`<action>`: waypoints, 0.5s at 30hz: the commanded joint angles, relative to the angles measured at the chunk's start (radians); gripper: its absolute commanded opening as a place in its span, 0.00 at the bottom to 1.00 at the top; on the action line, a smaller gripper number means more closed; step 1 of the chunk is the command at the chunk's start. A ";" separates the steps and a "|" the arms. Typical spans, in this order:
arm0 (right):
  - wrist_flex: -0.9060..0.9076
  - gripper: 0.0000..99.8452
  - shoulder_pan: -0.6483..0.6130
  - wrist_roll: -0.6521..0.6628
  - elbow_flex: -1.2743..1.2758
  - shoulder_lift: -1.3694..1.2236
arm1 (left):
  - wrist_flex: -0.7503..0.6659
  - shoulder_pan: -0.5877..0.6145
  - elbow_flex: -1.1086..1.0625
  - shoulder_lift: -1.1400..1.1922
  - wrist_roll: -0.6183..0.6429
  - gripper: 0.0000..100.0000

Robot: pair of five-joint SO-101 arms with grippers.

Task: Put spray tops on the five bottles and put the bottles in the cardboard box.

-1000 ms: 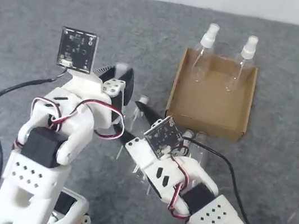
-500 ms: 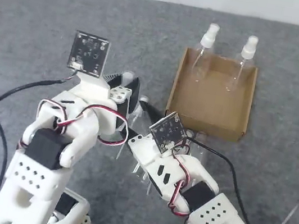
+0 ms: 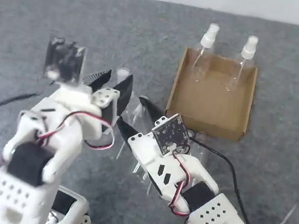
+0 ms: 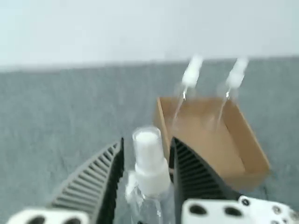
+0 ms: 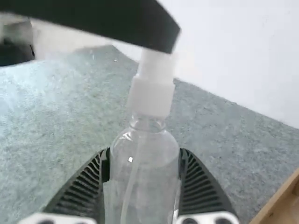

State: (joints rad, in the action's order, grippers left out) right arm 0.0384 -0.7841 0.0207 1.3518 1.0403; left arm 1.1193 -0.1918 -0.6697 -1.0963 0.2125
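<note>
Counted one cardboard box [image 3: 204, 125], right of centre in the high view, open side up on the grey table [image 3: 292, 72]. Counted two bottles inside it, a first boxed bottle [image 3: 205, 52] and a second boxed bottle [image 3: 244, 61]. Stood upright side by side against the box's upper wall, each capped in white.

Counted a third bottle [image 5: 142, 140], clear and upright, wearing its own spray top [image 4: 148, 156]. Sat just left of the box in the high view, between the two arms. Made out more clear shapes under the right arm, lower middle of the high view, too hidden to count.

Counted two grippers. Found the right gripper [image 5: 144, 161] clamped on the third bottle's body, with a ribbed finger pressed to each side below the shoulder. Found the left gripper [image 4: 146, 144] moderately spread, with a finger on each side of the spray top and a thin gap showing on both sides. Could not tell whether either finger brushed the collar. Saw one black finger of the left gripper along the upper edge of the right wrist view, lying right over the spray head.
</note>
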 commanded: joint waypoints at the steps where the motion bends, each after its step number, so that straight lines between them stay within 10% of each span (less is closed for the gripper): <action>1: -0.047 0.01 -0.005 -0.017 -0.011 -0.005 | 0.000 0.040 0.081 -0.068 -0.052 0.15; 15: -0.047 0.01 -0.005 -0.020 -0.011 -0.004 | 0.003 0.153 0.219 0.163 -0.052 0.14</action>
State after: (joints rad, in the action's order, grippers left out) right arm 0.0169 -0.7887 0.0115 1.3518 1.0403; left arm 1.1193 -0.0414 -0.4703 -0.9413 0.1680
